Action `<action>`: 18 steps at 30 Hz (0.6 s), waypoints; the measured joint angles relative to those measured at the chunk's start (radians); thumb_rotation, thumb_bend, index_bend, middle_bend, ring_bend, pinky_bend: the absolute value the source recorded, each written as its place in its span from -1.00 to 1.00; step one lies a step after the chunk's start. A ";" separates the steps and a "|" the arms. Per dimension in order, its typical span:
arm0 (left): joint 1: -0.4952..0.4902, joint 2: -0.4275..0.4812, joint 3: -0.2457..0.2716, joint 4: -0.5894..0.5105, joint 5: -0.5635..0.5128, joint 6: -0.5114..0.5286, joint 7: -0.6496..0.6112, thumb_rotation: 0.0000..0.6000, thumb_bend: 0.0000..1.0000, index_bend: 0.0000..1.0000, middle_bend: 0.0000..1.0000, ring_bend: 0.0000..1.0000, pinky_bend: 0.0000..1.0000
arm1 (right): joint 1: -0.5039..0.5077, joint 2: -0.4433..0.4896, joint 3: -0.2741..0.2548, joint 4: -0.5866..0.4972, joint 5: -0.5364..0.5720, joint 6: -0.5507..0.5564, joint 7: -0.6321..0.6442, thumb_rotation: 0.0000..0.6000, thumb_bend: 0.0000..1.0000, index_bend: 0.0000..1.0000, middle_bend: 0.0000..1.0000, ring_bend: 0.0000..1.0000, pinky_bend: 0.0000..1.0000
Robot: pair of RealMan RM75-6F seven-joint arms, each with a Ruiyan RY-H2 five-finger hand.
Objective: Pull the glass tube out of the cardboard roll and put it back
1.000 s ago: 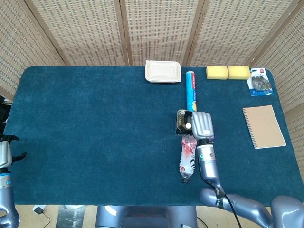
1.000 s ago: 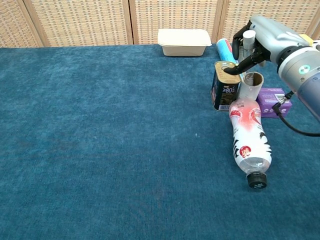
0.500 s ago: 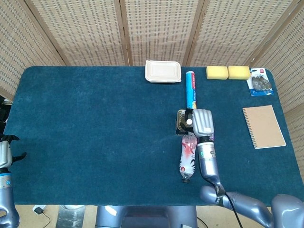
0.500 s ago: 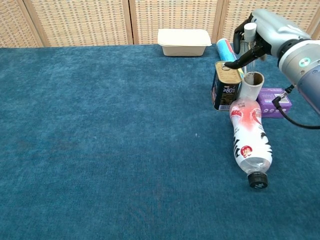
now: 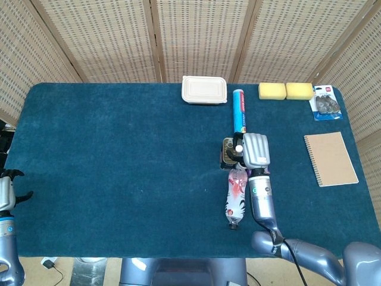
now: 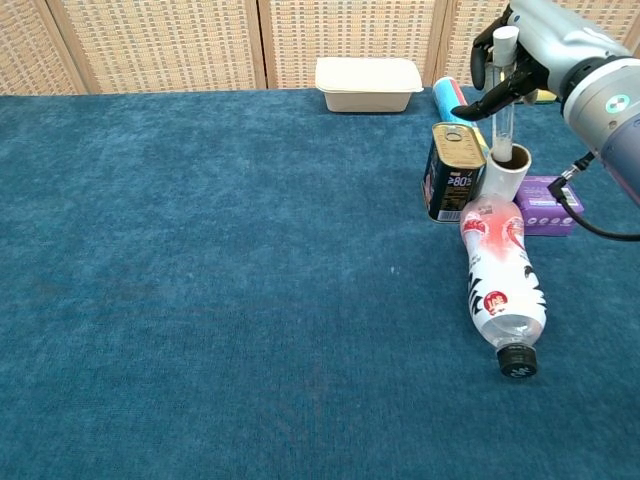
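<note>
Glass tube (image 6: pixel 504 95) stands upright, top pinched in right hand (image 6: pixel 528 52), low end just inside the cardboard roll (image 6: pixel 505 172), far right of table. Risk: roll is light, squeezed btwn tin can (image 6: pixel 452 172), purple box (image 6: pixel 545 205) & lying bottle (image 6: pixel 499 270). If tube tilts or rubs, roll may tip or lift w/ it. Count: 1 tube, 1 roll, 1 can, 1 bottle, 2 sponges (image 5: pixel 286 90). Left hand (image 5: pixel 7 192) near left, fingers apart, holds nothing.

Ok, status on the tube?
Right hand grips tube, partly raised from roll. Left hand idle, apart. Can and bottle crowd roll.
</note>
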State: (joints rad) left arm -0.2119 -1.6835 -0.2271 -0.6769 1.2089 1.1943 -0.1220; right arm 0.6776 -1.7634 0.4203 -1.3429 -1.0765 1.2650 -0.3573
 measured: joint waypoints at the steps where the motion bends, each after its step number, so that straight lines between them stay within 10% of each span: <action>1: 0.000 0.000 0.000 0.000 0.000 0.000 0.000 0.99 -0.79 -0.20 -0.26 -0.60 -0.41 | 0.001 0.000 0.001 0.000 0.001 0.000 0.001 1.00 -0.49 0.42 0.57 0.56 0.44; 18: 0.000 0.000 0.000 0.000 0.000 0.001 0.000 1.00 -0.79 -0.20 -0.26 -0.60 -0.41 | 0.016 -0.001 0.005 0.002 0.006 0.009 0.007 1.00 -0.47 0.49 0.70 0.75 0.66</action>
State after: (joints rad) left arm -0.2117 -1.6835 -0.2269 -0.6768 1.2090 1.1949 -0.1217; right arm 0.6940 -1.7646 0.4252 -1.3407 -1.0708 1.2741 -0.3504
